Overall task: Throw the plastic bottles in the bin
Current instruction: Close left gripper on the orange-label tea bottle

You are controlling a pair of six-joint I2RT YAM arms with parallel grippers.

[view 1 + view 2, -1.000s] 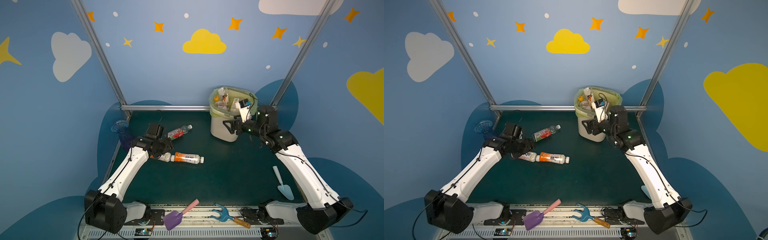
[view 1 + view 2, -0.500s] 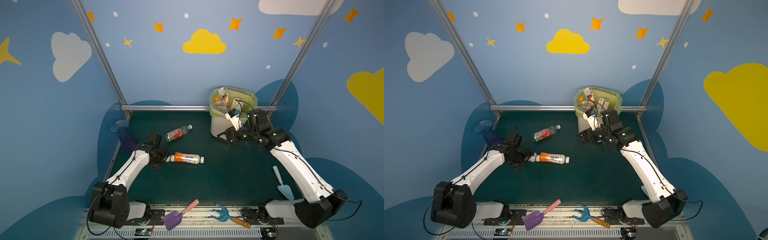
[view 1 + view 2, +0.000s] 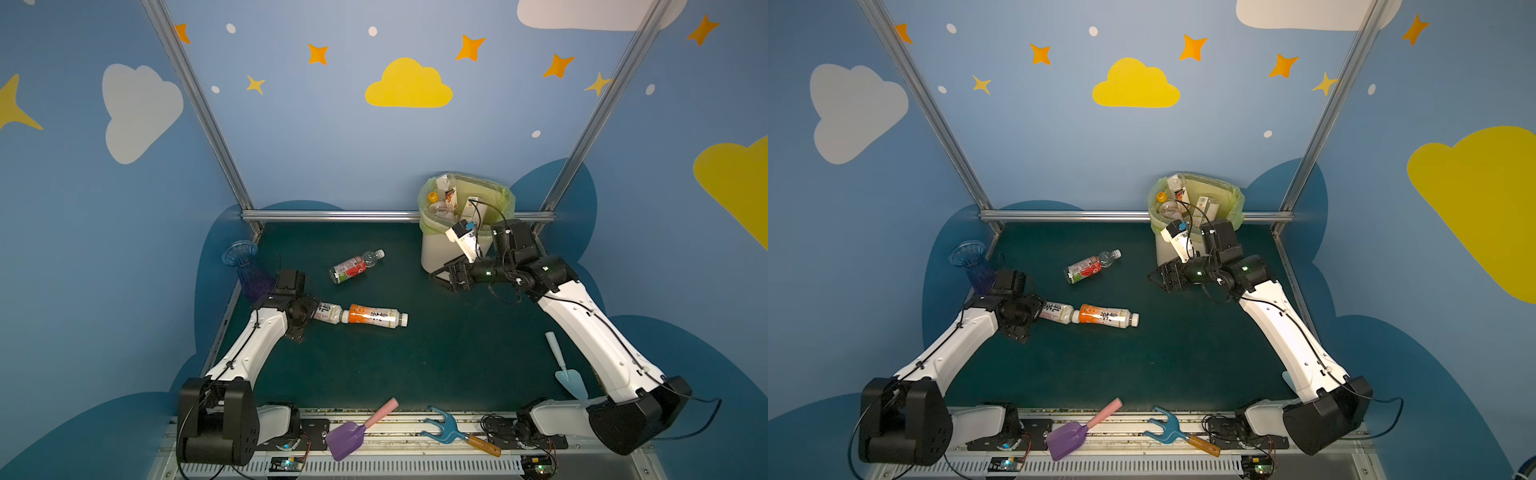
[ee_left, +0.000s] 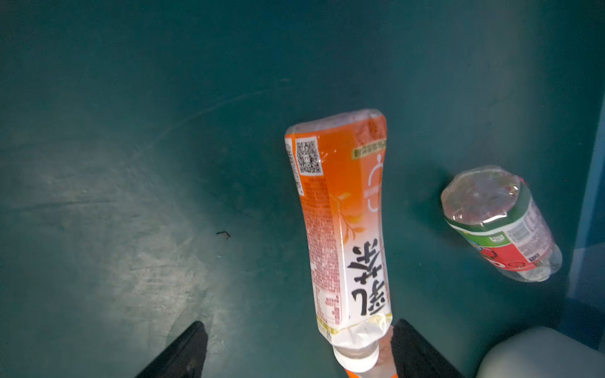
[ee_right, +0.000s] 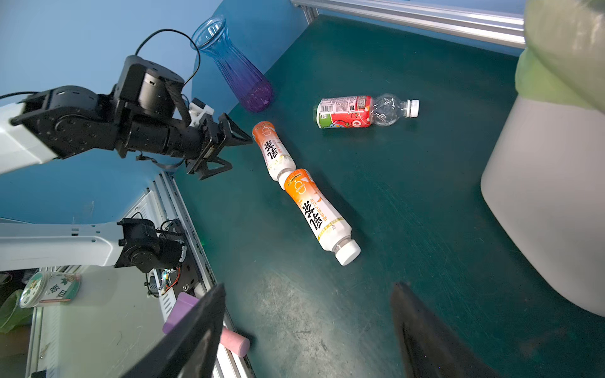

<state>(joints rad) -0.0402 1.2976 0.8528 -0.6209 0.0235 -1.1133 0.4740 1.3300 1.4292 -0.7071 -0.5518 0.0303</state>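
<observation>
Evidently left jaws gape, perhaps touching edge-side bottle (image 3: 330, 312); right jaws gape beside bin (image 3: 434, 253)

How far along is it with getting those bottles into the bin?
Not finished. Done: several bottles sit in the bin. In hand: nothing; the left claw is open at the end of the near orange bottle, and the right claw is open and empty beside the bin. To do: three bottles lie on the table: that one, the far orange bottle lined up end to end with it, and the red-labelled bottle.
</observation>
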